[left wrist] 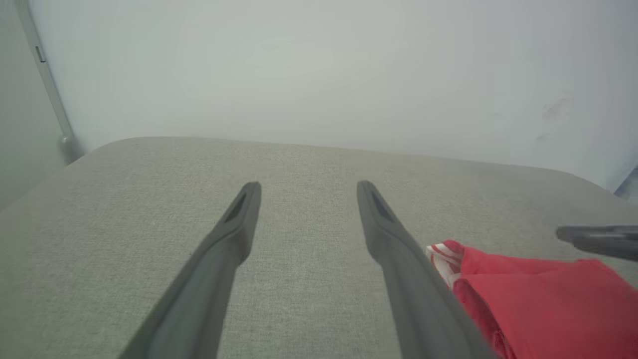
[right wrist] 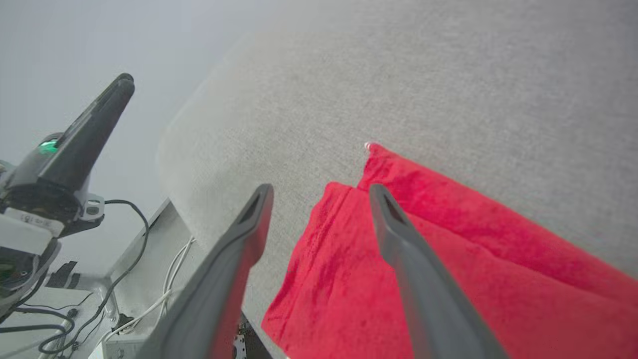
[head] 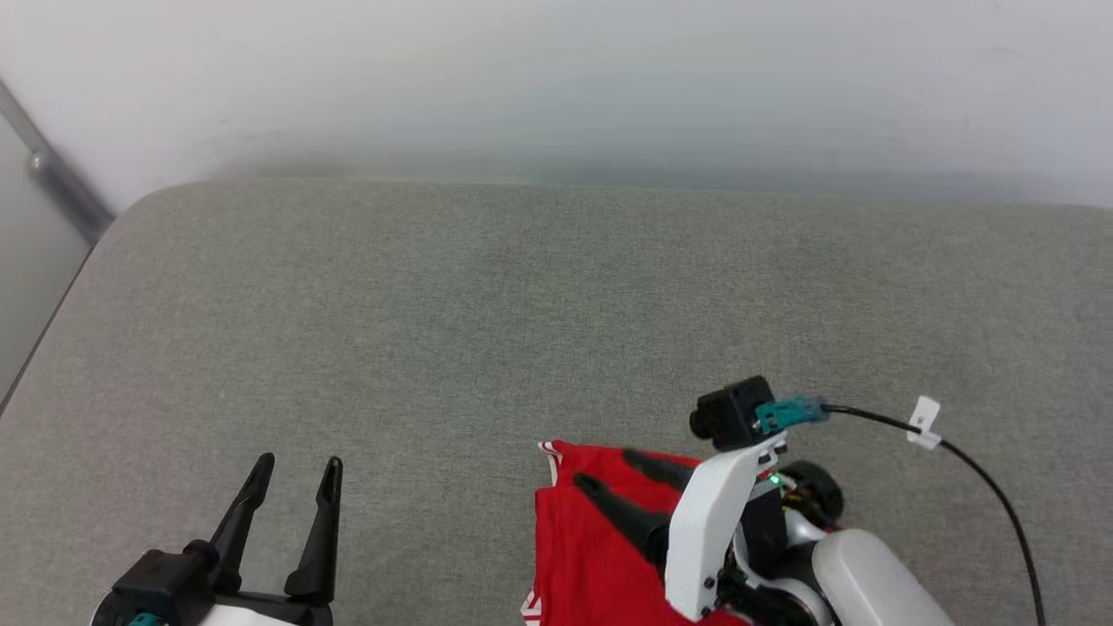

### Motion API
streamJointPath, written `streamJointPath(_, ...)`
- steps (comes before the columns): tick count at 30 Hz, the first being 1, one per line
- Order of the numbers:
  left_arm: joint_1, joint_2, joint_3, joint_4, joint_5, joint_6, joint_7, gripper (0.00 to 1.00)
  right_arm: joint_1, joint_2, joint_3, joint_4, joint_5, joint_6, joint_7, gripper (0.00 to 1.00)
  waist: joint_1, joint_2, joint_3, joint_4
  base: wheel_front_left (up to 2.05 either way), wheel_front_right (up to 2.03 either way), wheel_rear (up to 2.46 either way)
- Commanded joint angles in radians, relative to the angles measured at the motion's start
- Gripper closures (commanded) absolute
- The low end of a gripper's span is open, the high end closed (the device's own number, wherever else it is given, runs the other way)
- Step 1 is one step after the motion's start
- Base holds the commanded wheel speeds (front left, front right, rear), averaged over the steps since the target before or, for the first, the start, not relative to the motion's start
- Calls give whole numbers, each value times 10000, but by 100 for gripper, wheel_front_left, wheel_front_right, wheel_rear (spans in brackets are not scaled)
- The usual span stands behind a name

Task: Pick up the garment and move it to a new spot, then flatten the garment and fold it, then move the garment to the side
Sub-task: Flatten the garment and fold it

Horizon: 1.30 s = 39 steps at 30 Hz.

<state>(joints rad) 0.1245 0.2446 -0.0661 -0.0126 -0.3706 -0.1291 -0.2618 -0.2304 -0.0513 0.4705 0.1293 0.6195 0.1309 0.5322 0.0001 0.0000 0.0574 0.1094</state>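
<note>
The garment (head: 583, 548) is a folded red piece with red-white striped trim at two places along its left edge, lying on the grey table (head: 487, 330) by its near edge, right of centre. My right gripper (head: 603, 467) hovers well above the garment's far left corner, open, with nothing between its fingers. In the right wrist view, the right gripper (right wrist: 320, 188) straddles the garment's (right wrist: 473, 234) left border, one finger over red cloth and one over bare table. My left gripper (head: 300, 461) stands open over the bare table at the lower left, well apart from the garment (left wrist: 538, 294). The left gripper (left wrist: 308, 185) holds nothing.
A pale wall (head: 556, 78) rises behind the table, whose far left corner is rounded. A black cable with a white tag (head: 926, 422) runs from my right wrist camera. Below the table's near edge, the right wrist view shows a frame and loose cables (right wrist: 149, 299).
</note>
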Motion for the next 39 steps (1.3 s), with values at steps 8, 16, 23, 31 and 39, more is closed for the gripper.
streamJointPath(8,6,-85,-23,-203,99,-14,-43,0,-915,-1272,-1152,-332,-2963,-4,-2063,0,-1,0,-62,-429,0,0,0)
streamJointPath(16,-1,-216,107,-482,52,-14,-34,0,-358,-2335,-2923,-634,-4575,-4,-4389,0,-1,0,-117,-854,0,0,0)
streamJointPath(23,21,-308,192,-685,27,-14,-34,0,784,-1809,-4311,-1388,-5004,-4,-5749,0,-1,0,-151,-957,0,0,0)
streamJointPath(31,56,-368,260,-992,93,-14,-34,0,1966,-1015,-4782,-2236,-5217,-4,-6454,0,-1,0,-152,-1004,0,0,0)
streamJointPath(39,93,-435,81,-1127,318,-14,-34,0,2685,-455,-4917,-2581,-5099,-4,-6808,0,-1,0,-74,-950,0,0,0)
